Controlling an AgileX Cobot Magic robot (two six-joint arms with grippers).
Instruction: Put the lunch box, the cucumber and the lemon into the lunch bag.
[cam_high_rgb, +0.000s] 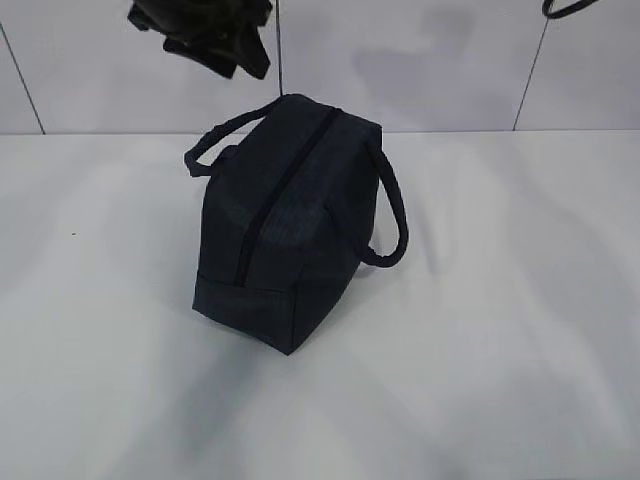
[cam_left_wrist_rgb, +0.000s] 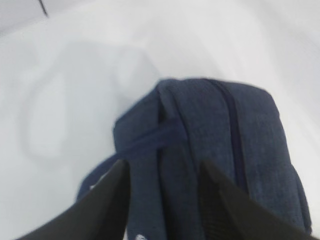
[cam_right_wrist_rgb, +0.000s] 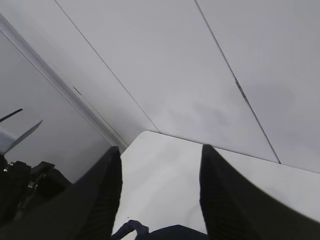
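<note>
Though the soft navy lunch bag (cam_high_rgb: 290, 220) standing mid-worktop (cam_high_rgb: 520, 330), zipper run across its top, would sag if pinched, I'd take a loop handle (cam_high_rgb: 392, 215); my left gripper (cam_left_wrist_rgb: 162, 200) hangs above with fingers apart, holding nothing.

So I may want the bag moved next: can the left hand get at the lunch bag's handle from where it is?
Probably yes. The left hand hangs open just above the lunch bag, with a handle in plain sight below and nothing between.
</note>
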